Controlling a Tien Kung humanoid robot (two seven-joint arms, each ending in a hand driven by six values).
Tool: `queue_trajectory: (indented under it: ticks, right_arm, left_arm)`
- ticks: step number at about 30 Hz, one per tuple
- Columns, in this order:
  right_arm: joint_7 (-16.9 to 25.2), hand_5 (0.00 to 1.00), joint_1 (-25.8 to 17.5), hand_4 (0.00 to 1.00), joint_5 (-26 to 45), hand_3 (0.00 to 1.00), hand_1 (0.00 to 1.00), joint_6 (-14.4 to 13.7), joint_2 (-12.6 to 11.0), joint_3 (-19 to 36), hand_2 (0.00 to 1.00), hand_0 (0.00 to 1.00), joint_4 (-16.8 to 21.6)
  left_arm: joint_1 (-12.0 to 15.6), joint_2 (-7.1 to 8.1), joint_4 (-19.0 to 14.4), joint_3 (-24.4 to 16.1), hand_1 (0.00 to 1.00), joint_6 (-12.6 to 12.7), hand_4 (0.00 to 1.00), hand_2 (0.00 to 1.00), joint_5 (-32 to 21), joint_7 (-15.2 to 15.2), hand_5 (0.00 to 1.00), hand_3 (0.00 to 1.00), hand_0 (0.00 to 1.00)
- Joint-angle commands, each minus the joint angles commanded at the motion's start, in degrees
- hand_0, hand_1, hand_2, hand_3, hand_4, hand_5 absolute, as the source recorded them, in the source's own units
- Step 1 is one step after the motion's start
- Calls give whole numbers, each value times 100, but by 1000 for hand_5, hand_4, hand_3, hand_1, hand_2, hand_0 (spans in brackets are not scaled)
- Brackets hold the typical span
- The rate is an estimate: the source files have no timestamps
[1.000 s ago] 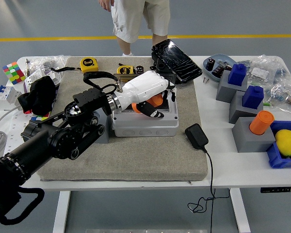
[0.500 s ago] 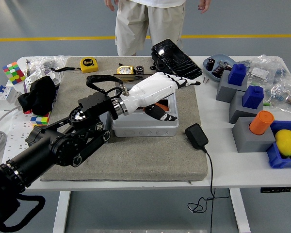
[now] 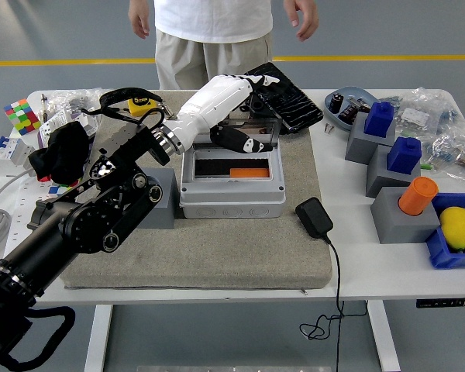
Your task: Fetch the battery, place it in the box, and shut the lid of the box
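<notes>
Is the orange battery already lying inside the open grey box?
Yes, the orange battery lies inside the grey box, whose lid stands open behind it, while the left hand reaches toward that lid.

Battery (image 3: 249,172) inside box (image 3: 231,191)

**One high head view, facing forward and down**

Only a single view is given, so no overlap between views can be told. The scene is seen from high on the robot's side, looking forward and down over the white tabletop (image 3: 356,267), whose near edge is shown low in the picture with floor visible beneath it. Nearly the full width of the tabletop is taken in, at middling nearness. The left arm (image 3: 85,221) is seen entering from the lower left corner. At the top, a person (image 3: 213,31) at the far side is cut off at about the waist.
</notes>
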Motion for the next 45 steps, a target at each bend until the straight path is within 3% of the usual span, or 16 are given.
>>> queue_trajectory:
  ticks: [4, 5, 10, 11, 16, 17, 27, 33, 37, 42, 45]
  right_arm:
    - [-13, 658, -14, 998, -25, 768, 746, -3, -10, 35, 748, 777, 0]
    - [-18, 658, -18, 998, -37, 769, 746, -4, -15, 46, 749, 777, 0]
    - [-16, 658, -25, 998, -44, 769, 746, -5, -27, 50, 749, 777, 0]
    - [-12, 657, -25, 998, -37, 769, 745, -4, -28, 40, 749, 777, 0]
    - [1, 657, -18, 998, -21, 769, 745, -5, -29, 17, 749, 777, 0]
    - [0, 656, -17, 998, -25, 769, 745, -4, -30, 19, 749, 777, 0]
    - [-33, 656, -31, 998, -108, 768, 745, -7, -47, 78, 749, 777, 0]
    - [-28, 656, -38, 998, -94, 768, 745, -9, -68, 39, 748, 776, 0]
    - [-26, 656, -51, 998, -94, 769, 745, -10, -83, 19, 748, 776, 0]
    - [-41, 656, -84, 998, -147, 769, 744, -17, -93, 87, 748, 776, 0]
    - [-55, 656, -99, 998, -220, 769, 744, -23, -75, 215, 748, 776, 0]
  left_arm:
    - [94, 0, -182, 75, 820, -273, 998, 825, -135, 432, 400, 843, 758]
    - [121, 0, -265, 133, 775, -344, 998, 786, -202, 560, 450, 818, 682]
    - [226, 0, -616, 395, 775, -608, 998, 786, -417, 1071, 450, 818, 682]
    - [255, 0, -702, 456, 739, -679, 998, 761, -457, 1198, 470, 817, 600]
    - [377, 24, -1072, 689, 739, -873, 998, 761, -609, 1579, 470, 817, 600]
    - [412, 68, -1161, 732, 704, -913, 998, 737, -629, 1670, 490, 809, 530]
    - [748, 527, -1767, 964, 696, -1122, 998, 731, -907, 2185, 510, 805, 509]
    - [1085, 784, -2093, 1008, 688, -1079, 998, 730, -1241, 1892, 511, 793, 494]
    - [1327, 869, -2374, 906, 686, -1007, 998, 725, -1437, 1697, 516, 780, 489]
    - [1803, 861, -2757, 470, 677, -605, 998, 705, -1977, 1007, 514, 764, 480]
    - [2182, 791, -2873, 146, 677, -341, 998, 705, -2596, 480, 514, 764, 480]
